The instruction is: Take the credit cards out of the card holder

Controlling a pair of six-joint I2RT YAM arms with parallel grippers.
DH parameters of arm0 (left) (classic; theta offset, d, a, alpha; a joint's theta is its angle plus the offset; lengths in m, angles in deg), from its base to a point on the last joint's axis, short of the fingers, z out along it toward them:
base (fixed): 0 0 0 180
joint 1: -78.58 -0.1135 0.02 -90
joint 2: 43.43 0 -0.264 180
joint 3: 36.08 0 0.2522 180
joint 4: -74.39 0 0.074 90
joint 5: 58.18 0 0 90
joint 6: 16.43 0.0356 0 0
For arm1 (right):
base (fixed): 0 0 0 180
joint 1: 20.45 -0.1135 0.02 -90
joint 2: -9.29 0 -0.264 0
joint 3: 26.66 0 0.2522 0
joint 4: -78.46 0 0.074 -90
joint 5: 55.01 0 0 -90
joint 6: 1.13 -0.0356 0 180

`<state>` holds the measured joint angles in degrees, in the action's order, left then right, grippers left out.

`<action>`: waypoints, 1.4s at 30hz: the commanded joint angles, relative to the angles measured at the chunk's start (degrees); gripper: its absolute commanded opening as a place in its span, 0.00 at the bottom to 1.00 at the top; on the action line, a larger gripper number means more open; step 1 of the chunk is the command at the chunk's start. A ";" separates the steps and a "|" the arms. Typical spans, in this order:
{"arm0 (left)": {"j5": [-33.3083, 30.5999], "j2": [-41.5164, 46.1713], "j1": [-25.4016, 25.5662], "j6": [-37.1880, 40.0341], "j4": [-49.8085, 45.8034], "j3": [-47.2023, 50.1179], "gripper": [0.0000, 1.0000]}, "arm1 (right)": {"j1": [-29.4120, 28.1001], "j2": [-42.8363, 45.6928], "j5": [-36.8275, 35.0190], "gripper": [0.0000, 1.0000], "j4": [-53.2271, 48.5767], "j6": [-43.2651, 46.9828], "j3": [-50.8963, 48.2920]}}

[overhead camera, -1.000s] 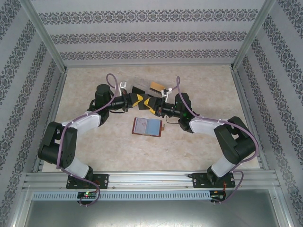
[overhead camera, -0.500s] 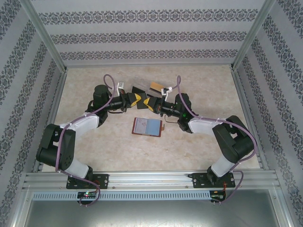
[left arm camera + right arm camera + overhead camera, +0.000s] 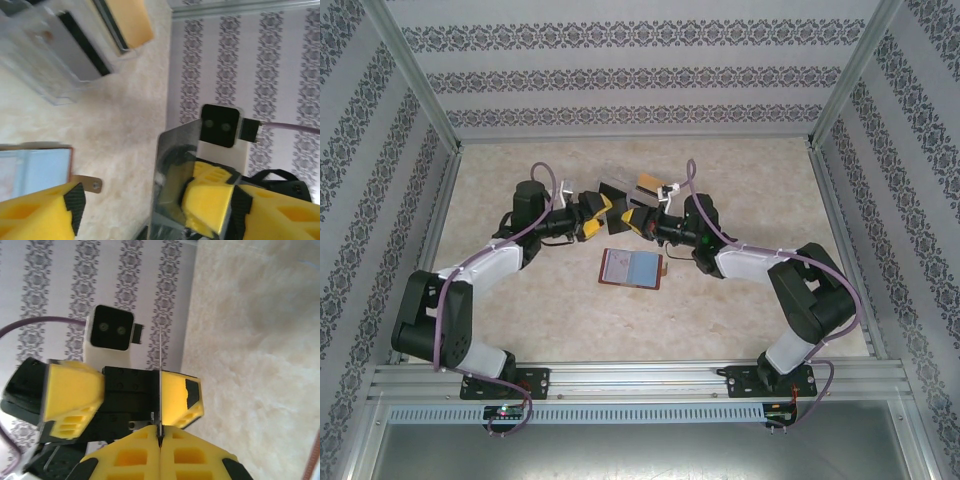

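Note:
The card holder (image 3: 632, 268) lies open on the table, its blue-grey pockets (image 3: 30, 172) facing up. Above and behind it, my right gripper (image 3: 630, 219) is shut on a grey credit card (image 3: 172, 170). That card shows edge-on (image 3: 159, 390) between my right gripper's (image 3: 160, 440) closed yellow fingers. My left gripper (image 3: 591, 213) faces it with jaws spread wide. In the left wrist view the left gripper (image 3: 160, 212) is open around the card without gripping it. A yellow-orange credit card (image 3: 648, 183) stands in the clear tray (image 3: 616, 188).
The clear plastic tray (image 3: 50, 70) at the back centre holds upright cards, one yellow-orange (image 3: 130, 20) and one dark-edged (image 3: 82, 50). Patterned walls (image 3: 640, 80) and metal rails (image 3: 640, 378) enclose the beige table.
The left gripper has opened, let go of the grey card and drawn back to the left. The right gripper has closed on that card.

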<state>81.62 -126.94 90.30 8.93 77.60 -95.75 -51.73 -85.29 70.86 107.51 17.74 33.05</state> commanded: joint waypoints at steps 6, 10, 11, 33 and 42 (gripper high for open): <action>-10.44 4.44 -5.32 14.95 -28.96 -3.73 0.99 | -0.87 -2.36 -6.62 0.00 -24.33 20.94 11.37; -12.23 5.07 -7.35 18.12 -35.72 -4.20 0.99 | -0.88 -4.77 -10.00 0.00 -32.47 29.05 17.67; -12.12 5.19 -7.95 18.38 -36.34 -4.00 0.99 | -0.97 -5.38 -10.91 0.00 -34.73 31.07 19.26; -10.27 7.70 -14.24 21.84 -40.61 -2.34 0.99 | -2.50 -28.71 -24.63 0.00 -68.93 78.68 62.01; -8.67 6.27 -14.26 22.04 -40.21 -2.91 0.99 | -3.16 -36.52 -27.77 0.00 -76.91 94.06 74.81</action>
<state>71.09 -119.98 76.90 29.74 38.30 -98.31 -54.44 -119.26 44.50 35.75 104.40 102.41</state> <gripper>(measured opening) 0.993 0.061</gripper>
